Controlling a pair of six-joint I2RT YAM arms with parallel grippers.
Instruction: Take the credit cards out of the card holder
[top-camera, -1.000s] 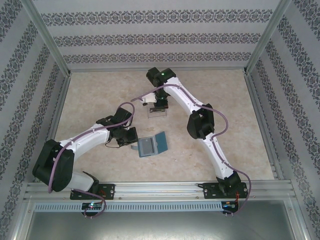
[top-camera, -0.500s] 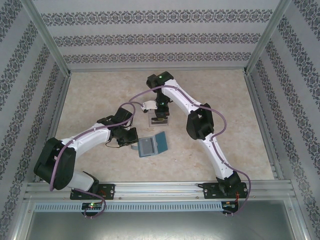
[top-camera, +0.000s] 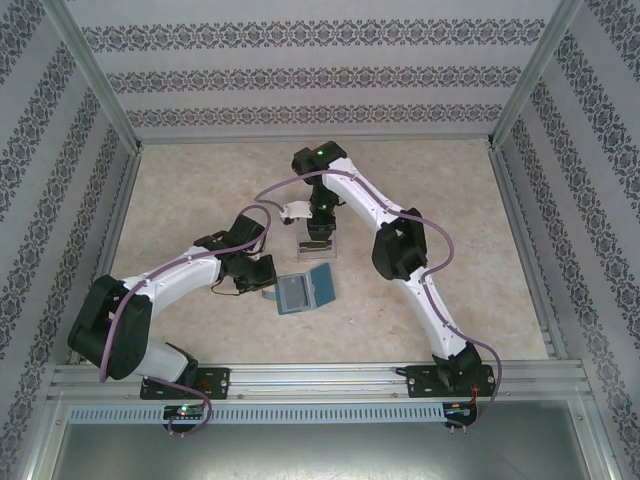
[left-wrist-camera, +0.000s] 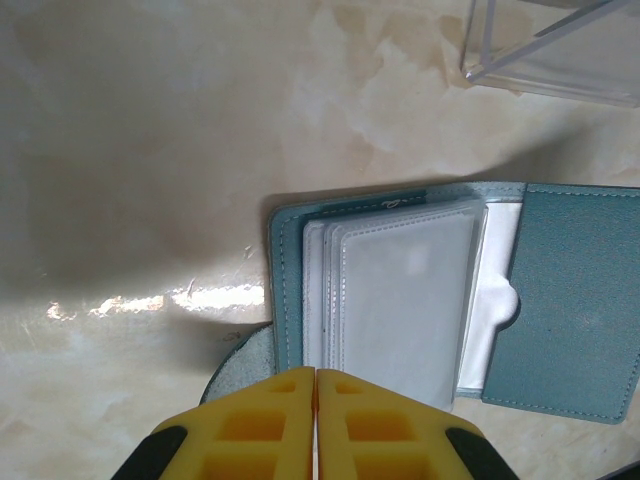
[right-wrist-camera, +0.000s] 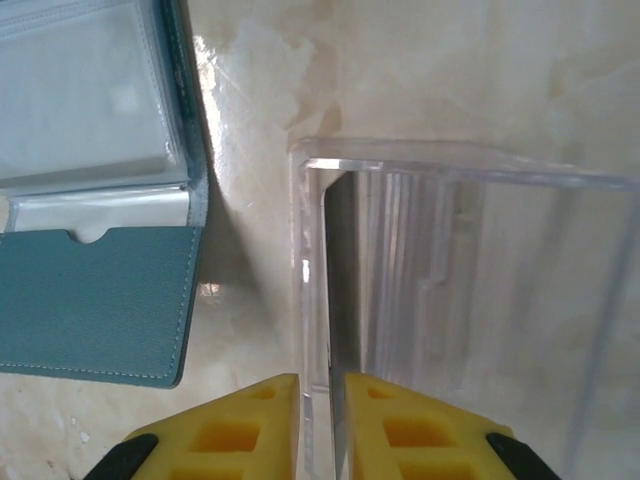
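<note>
The teal-blue card holder (top-camera: 320, 283) lies open on the table, its frosted sleeves (left-wrist-camera: 400, 300) facing up; I cannot tell whether cards sit in them. My left gripper (left-wrist-camera: 317, 372) is shut, its tips resting over the holder's near edge beside the strap tab (left-wrist-camera: 245, 360). My right gripper (right-wrist-camera: 322, 378) hovers at the near wall of a clear plastic box (right-wrist-camera: 470, 260), jaws a little apart. A thin dark grey credit card (right-wrist-camera: 336, 280), seen edge-on, stands just inside that wall and runs down between the fingertips. The holder's cover (right-wrist-camera: 95, 300) lies in front of the box.
The clear box (top-camera: 318, 250) stands just beyond the card holder near mid-table, and its corner shows in the left wrist view (left-wrist-camera: 560, 60). Patterned walls with metal rails (top-camera: 120, 200) enclose the marbled table top (top-camera: 450, 200) on three sides.
The right gripper has come nearer to the card holder, and its jaws have parted slightly around the card. The left arm and the card holder have stayed put.
</note>
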